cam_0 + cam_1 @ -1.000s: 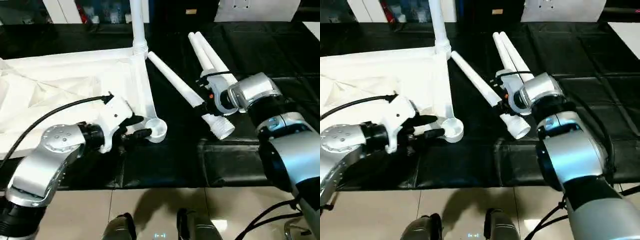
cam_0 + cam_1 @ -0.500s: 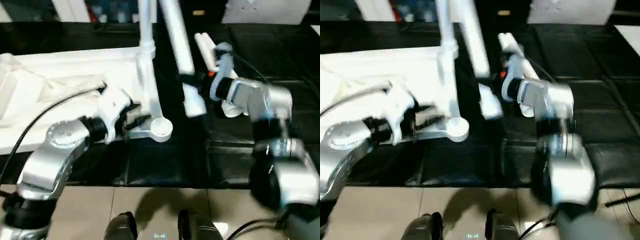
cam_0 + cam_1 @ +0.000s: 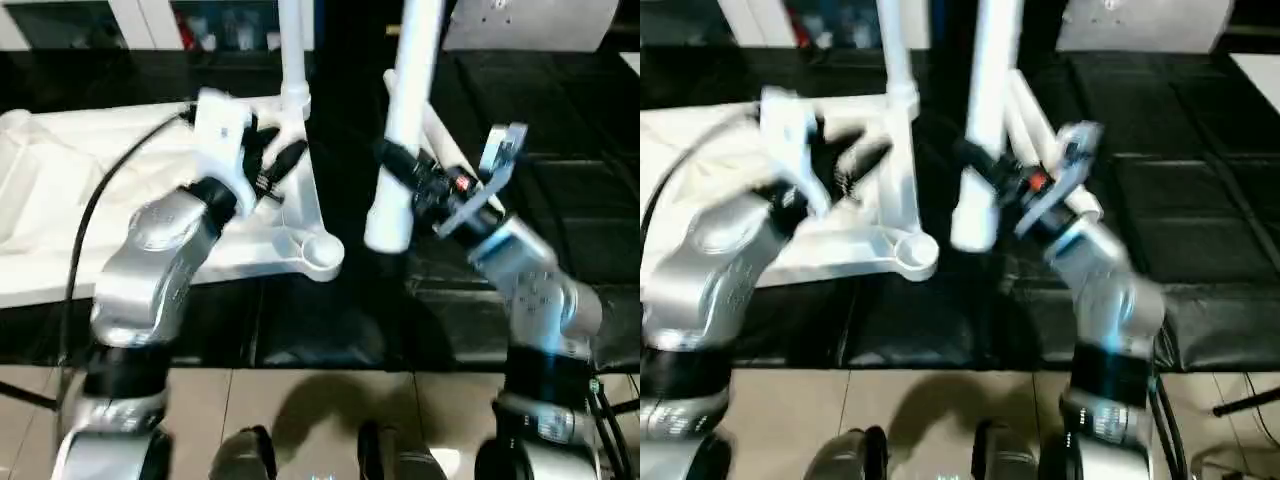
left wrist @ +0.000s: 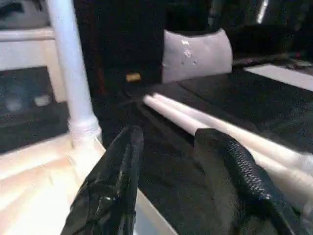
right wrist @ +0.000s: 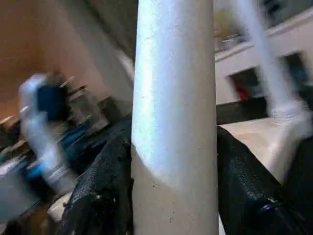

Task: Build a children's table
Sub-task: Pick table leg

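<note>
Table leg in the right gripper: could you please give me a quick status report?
Right gripper shut on a table leg, held upright off the surface. Left gripper open, empty, over the tabletop. One leg already socketed. Two legs lying loose.

My two head cameras look forward and down over my silver forearms at the black sheet-covered work surface, side by side, sharing almost the whole scene. My left wrist camera looks along my left gripper, its black fingers apart, low over the surface, toward the upright white plastic leg standing in the white ribbed tabletop, which the head views also show. My right wrist camera sits very close to the long white tapered leg clamped in my right gripper.
</note>
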You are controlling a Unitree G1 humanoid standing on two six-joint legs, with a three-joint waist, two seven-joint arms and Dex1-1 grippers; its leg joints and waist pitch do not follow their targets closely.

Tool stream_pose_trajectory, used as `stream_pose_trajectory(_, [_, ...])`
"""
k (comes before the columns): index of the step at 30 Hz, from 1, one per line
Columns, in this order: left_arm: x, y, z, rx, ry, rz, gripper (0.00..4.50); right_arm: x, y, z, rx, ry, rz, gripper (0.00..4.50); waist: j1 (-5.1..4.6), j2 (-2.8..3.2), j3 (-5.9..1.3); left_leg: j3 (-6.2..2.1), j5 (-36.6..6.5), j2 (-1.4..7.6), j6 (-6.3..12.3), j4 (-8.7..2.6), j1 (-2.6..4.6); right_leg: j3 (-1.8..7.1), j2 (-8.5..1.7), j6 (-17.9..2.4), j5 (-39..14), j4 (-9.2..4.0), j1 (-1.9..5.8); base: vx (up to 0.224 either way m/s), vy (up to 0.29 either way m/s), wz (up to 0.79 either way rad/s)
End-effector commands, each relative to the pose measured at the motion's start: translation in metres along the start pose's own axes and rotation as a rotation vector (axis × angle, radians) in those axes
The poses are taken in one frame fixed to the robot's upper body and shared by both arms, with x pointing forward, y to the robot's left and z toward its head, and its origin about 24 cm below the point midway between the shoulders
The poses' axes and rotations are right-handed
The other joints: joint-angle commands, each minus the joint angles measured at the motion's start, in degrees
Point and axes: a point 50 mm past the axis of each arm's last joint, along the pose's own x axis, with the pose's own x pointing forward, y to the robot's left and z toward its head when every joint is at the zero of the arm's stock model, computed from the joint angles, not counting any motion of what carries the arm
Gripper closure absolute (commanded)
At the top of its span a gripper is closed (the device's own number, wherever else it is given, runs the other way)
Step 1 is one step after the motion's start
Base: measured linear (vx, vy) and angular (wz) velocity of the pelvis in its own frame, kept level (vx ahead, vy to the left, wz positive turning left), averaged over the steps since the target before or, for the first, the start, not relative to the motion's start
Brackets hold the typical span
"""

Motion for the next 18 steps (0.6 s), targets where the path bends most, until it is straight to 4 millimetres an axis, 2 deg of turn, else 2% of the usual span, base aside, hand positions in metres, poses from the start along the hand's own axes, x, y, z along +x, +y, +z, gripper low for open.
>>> stream_pose_trajectory(1, [0.010,-0.006,0.005,0.014,-0.008,-0.024,2.08,0.006,0.010,-0.002,-0.039,0.008,0.054,2.64,0.38,-0.23,-6.78,-0.26,-9.1,0.42,2.43,-3.23,0.96,2.46,-3.36,-7.8,-18.7,-5.55,4.52,0.000,0.000,0.00])
stream_pose_trajectory(3, [0.013,-0.012,0.008,0.006,-0.013,-0.059,2.08,0.006,0.010,-0.005,-0.055,0.026,0.050,2.64,0.46,-0.17,-6.84,-0.30,-9.5,0.52,2.12,-3.23,1.03,2.45,-3.43,-7.9,-19.2,-5.60,4.37,0.000,0.000,0.00])
stream_pose_trajectory(6, [0.015,-0.037,0.016,-0.001,-0.037,-0.222,2.08,0.006,0.010,-0.010,-0.090,0.061,0.047,2.64,0.61,-0.12,-6.89,-0.43,-9.3,0.78,2.28,-3.40,0.98,2.39,-3.55,-8.8,-17.9,-5.46,4.39,0.000,0.000,0.00])
stream_pose_trajectory(7, [0.014,-0.044,0.019,-0.005,-0.048,-0.263,2.08,0.006,0.010,-0.011,-0.096,0.067,0.041,2.64,0.74,0.19,-7.06,-0.46,-8.9,0.91,2.30,-3.32,1.06,2.42,-3.67,-9.6,-16.6,-5.24,4.37,0.000,0.000,0.00])
stream_pose_trajectory(11, [0.012,-0.058,0.025,-0.012,-0.066,-0.337,2.08,0.005,0.008,-0.013,-0.110,0.077,0.023,2.64,0.68,-0.11,-6.93,-0.38,-9.4,0.94,2.79,-3.45,1.04,2.34,-3.67,-10.6,-15.4,-5.39,4.64,0.000,0.000,0.00])
stream_pose_trajectory(16, [0.012,-0.068,0.029,-0.011,-0.079,-0.393,2.08,0.004,0.005,-0.015,-0.126,0.096,0.005,2.64,0.73,-0.13,-6.94,-0.35,-9.2,0.81,3.02,-3.38,0.95,2.34,-3.69,-10.2,-15.9,-5.53,4.77,0.000,0.000,0.00])
stream_pose_trajectory(17, [0.012,-0.069,0.028,-0.006,-0.075,-0.396,2.08,0.004,0.005,-0.016,-0.132,0.101,0.003,2.64,0.64,-0.60,-6.89,-0.28,-9.2,0.79,3.07,-3.41,0.93,2.33,-3.64,-9.9,-16.2,-5.65,4.77,0.000,0.000,0.00])
stream_pose_trajectory(18, [0.012,-0.069,0.028,-0.003,-0.073,-0.398,2.08,0.005,0.005,-0.016,-0.135,0.102,0.002,2.64,0.70,-0.48,-6.92,-0.34,-8.9,0.76,3.07,-3.39,0.89,2.32,-3.68,-9.9,-16.2,-5.49,4.85,0.000,0.000,0.00])
